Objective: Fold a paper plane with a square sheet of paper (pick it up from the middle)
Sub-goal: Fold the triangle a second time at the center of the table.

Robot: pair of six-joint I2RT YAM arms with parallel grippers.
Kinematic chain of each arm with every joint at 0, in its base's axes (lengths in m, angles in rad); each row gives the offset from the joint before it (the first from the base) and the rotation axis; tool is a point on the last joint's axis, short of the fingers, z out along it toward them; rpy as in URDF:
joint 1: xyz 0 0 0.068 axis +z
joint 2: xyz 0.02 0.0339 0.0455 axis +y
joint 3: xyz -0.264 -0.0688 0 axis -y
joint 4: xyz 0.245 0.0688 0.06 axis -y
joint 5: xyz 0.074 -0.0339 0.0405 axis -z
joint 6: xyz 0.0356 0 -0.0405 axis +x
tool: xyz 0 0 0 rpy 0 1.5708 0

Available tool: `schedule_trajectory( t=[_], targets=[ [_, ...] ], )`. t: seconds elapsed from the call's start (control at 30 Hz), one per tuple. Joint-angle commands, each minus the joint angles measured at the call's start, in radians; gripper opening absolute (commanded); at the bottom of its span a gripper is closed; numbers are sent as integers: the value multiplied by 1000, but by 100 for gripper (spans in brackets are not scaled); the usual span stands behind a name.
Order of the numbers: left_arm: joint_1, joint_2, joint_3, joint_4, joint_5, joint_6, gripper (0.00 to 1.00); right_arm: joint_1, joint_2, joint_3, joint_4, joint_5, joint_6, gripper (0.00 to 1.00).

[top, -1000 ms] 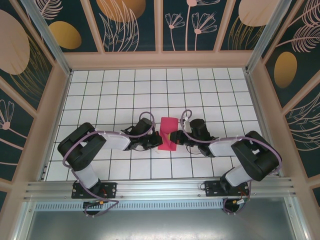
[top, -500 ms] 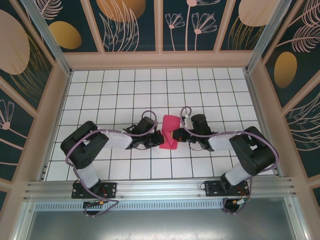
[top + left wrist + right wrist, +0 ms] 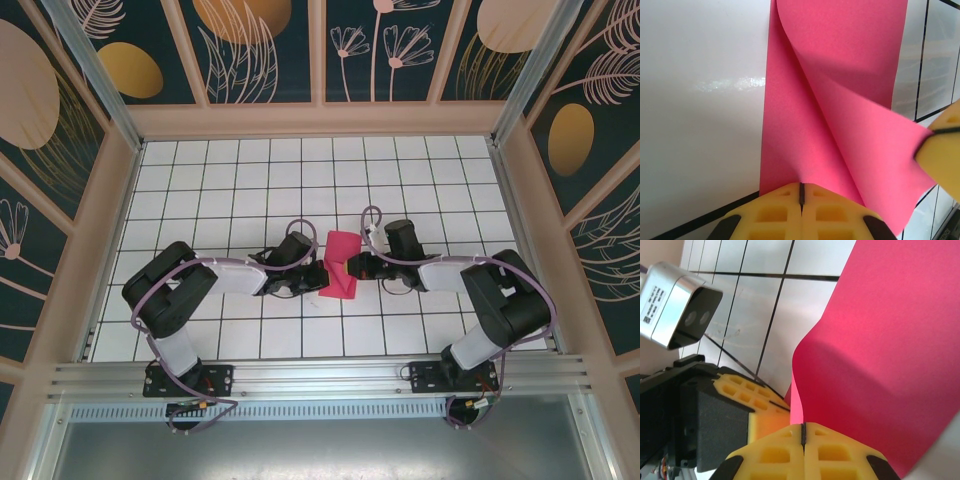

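Your square sheet of paper (image 3: 340, 262): mid-bench (image 3: 230, 190), partly folded, long axis near-to-far, probably lifted. Left end effector (image 3: 801, 192) and right end effector (image 3: 803, 433) pinch opposite edges; arms elbow inward, low.

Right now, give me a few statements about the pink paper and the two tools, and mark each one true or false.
1. The left tool is shut on the pink paper. True.
2. The right tool hangs open, clear of the paper. False: it is shut on the paper too.
3. The paper lies flat on the tiled table. False: part of it curls up off the table.
4. The paper sits between the two tools. True.
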Motion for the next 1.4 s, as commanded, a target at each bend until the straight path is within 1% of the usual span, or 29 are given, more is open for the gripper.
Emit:
schedule_trajectory(
  t=[0.0,0.13,0.2,0.27,0.4,0.6,0.77,0.9,1.07,1.37],
  targets=[
    [-1,27,0,-74,-43,22,0,-4,-79,8,-68,-59,-43,4],
    [-1,38,12,-62,-31,18,0,-6,-103,-2,-109,-89,-63,4],
    [-1,46,14,-58,-24,18,0,-5,-95,-5,-110,-142,-68,4],
    [-1,46,15,-57,-22,19,0,-4,-95,-11,-106,-126,-65,4],
    [0,46,14,-58,-21,22,0,-11,-53,26,-153,-27,-80,4],
    [0,48,7,-58,-21,21,0,-24,-5,60,-143,5,-91,5],
    [-1,52,11,-57,-15,24,0,-33,35,75,-139,-4,-105,5],
    [-1,56,11,-55,-15,23,0,-39,34,83,-173,20,-125,6],
    [-1,59,10,-53,-12,20,0,-57,46,92,-191,19,-146,6],
    [-1,59,11,-55,-8,19,0,-71,97,147,-224,-22,-208,7]
  ],
)
